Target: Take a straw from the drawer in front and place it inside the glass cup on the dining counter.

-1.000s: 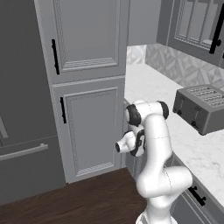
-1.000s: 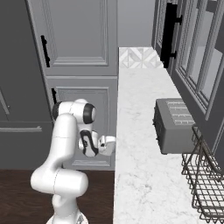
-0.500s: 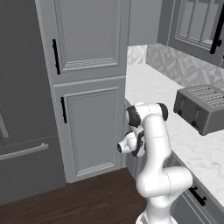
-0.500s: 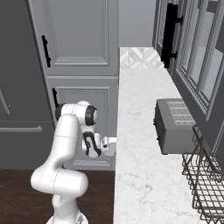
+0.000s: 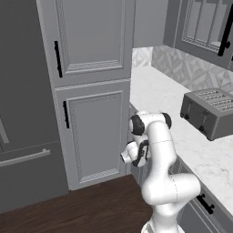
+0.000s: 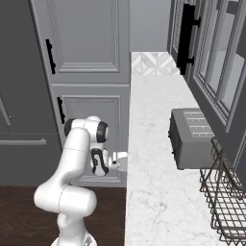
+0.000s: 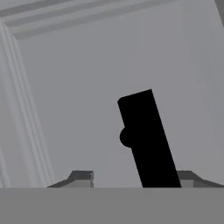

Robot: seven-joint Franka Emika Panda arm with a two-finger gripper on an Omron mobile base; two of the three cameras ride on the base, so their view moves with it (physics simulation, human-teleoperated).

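The wide grey recessed-panel drawer front [image 7: 78, 87] faces the hand view, its short black bar handle [image 7: 148, 140] standing between the two dark fingertips of the gripper [image 7: 135, 178], whose jaws stand apart around the bar without visibly touching it

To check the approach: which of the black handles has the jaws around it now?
The short black bar handle on the drawer front under the marble worktop. It sits between the gripper tips; the cabinet door handles are away from the hand.
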